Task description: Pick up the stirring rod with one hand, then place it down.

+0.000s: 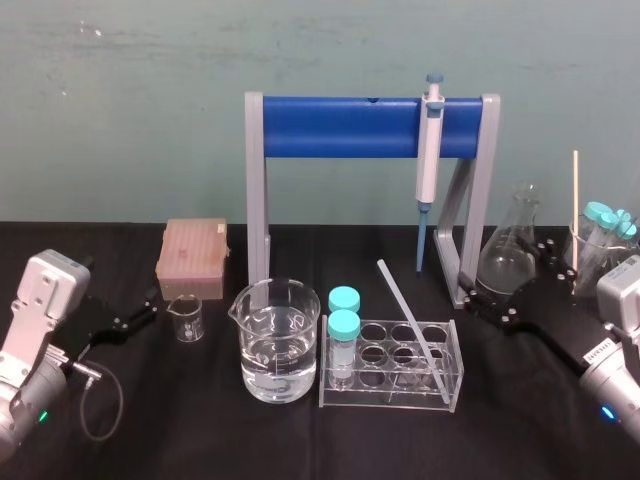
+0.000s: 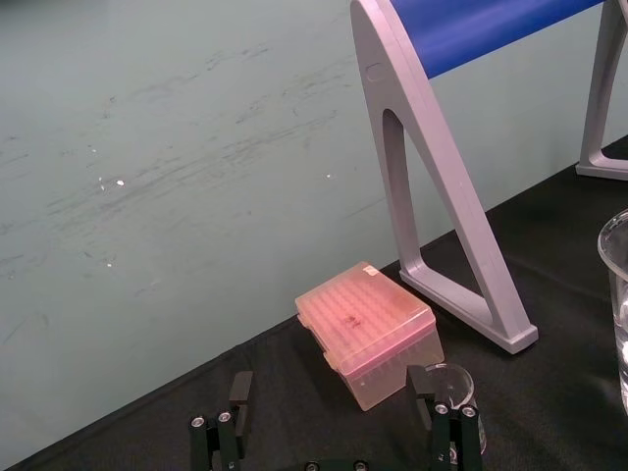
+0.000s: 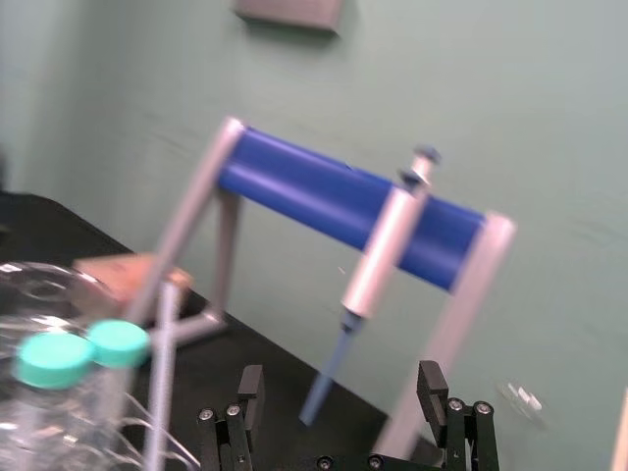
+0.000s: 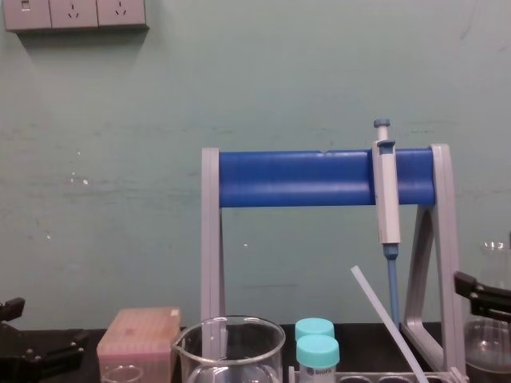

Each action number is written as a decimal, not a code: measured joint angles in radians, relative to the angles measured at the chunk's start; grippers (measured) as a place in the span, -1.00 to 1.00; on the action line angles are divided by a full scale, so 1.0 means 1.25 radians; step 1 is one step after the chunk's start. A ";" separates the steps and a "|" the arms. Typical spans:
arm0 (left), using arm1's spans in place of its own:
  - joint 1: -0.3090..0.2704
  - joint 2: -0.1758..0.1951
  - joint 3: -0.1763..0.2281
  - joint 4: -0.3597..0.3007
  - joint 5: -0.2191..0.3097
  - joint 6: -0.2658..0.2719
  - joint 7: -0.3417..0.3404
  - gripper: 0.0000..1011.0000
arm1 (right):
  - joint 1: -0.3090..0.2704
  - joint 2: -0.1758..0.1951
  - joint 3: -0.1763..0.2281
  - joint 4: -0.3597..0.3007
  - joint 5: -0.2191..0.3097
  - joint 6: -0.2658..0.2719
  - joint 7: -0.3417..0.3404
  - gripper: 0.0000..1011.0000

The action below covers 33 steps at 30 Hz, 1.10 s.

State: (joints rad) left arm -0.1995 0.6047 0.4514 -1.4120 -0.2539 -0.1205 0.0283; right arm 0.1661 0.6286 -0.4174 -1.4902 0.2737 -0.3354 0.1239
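Black, 2 fingers spread on nothing, the right gripper (image 1: pixel 495 305) is the nearer arm; the left gripper (image 1: pixel 135 315), likewise spread, sits well off. Just to the right gripper's left the stirring rod (image 1: pixel 412 330) leans in the test-tube rack (image 1: pixel 390 403), top tilting away from it.

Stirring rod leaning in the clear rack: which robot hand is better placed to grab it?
Probably the right hand: it is open and nearer the stirring rod. The left hand, also open, has the large beaker and capped tubes in between.
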 joint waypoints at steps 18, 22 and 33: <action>0.000 0.000 0.000 0.000 0.000 0.000 0.000 0.98 | 0.134 -0.063 -0.054 0.109 0.149 -0.002 0.335 0.98; 0.000 0.000 0.000 0.000 0.000 0.000 0.000 0.98 | 0.155 -0.084 -0.061 0.138 0.172 0.030 0.372 0.98; 0.000 0.000 0.000 0.000 0.000 0.000 0.000 0.98 | 0.176 -0.119 -0.070 0.194 0.199 0.143 0.418 0.98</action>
State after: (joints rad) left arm -0.1996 0.6047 0.4513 -1.4120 -0.2539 -0.1205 0.0283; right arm 0.3857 0.4798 -0.5048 -1.2474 0.5225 -0.1569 0.6464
